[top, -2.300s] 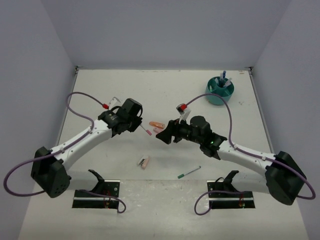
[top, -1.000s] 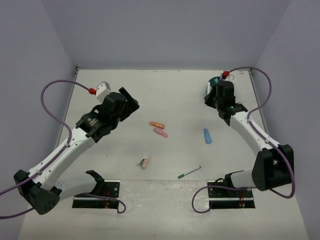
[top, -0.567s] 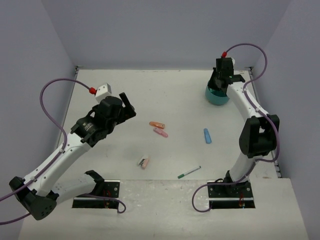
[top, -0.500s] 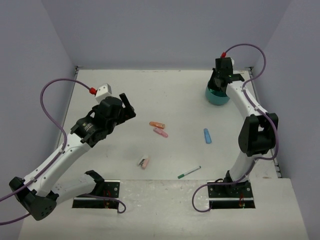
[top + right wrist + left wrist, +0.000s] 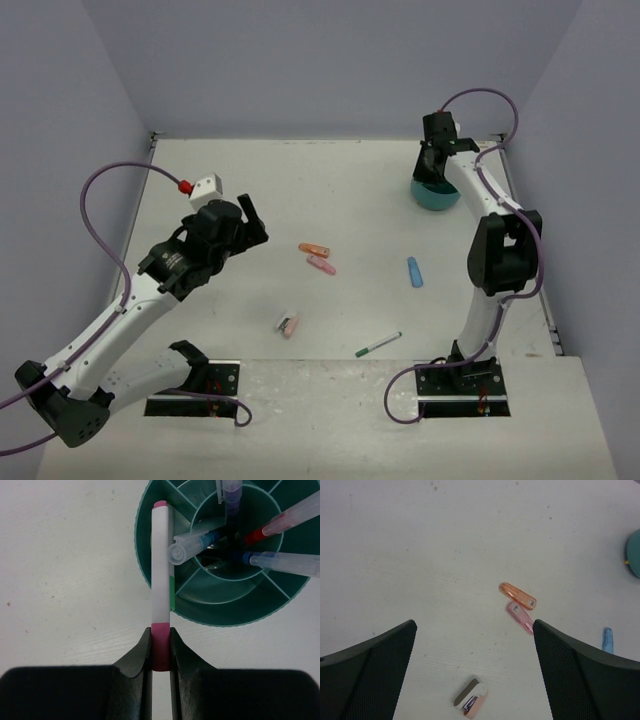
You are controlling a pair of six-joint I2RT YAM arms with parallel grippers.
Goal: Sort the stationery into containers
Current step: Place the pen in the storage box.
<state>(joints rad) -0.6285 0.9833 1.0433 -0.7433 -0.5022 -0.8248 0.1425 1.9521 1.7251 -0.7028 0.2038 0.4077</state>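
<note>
1. Stationery loose on the table: an orange highlighter point(image 5: 518, 595) and a pink highlighter point(image 5: 519, 616) touching near the middle. From them, a stapler point(image 5: 471, 700) lies toward 7 o'clock, a light-blue highlighter point(image 5: 607, 640) toward 3 and a green pen point(image 5: 378, 344) toward 5.
2. Just changed: my right gripper point(image 5: 160, 647) has swung from the table's middle out to the teal organizer point(image 5: 220, 617) at the table's 1 o'clock.
3. Its fingers are pinched narrow on the pink end of a white pen point(image 5: 161, 580). The far tip hangs over the organizer's rim at about 9 o'clock.
4. Other pens already stand in the centre well and neighbouring compartments.
5. My left gripper point(image 5: 474, 630) has drawn back toward the table's 9 o'clock. Its fingers are spread wide above the table and hold nothing.
6. I judge this pen is one release from sorted, which leaves five pieces to fetch.
</note>
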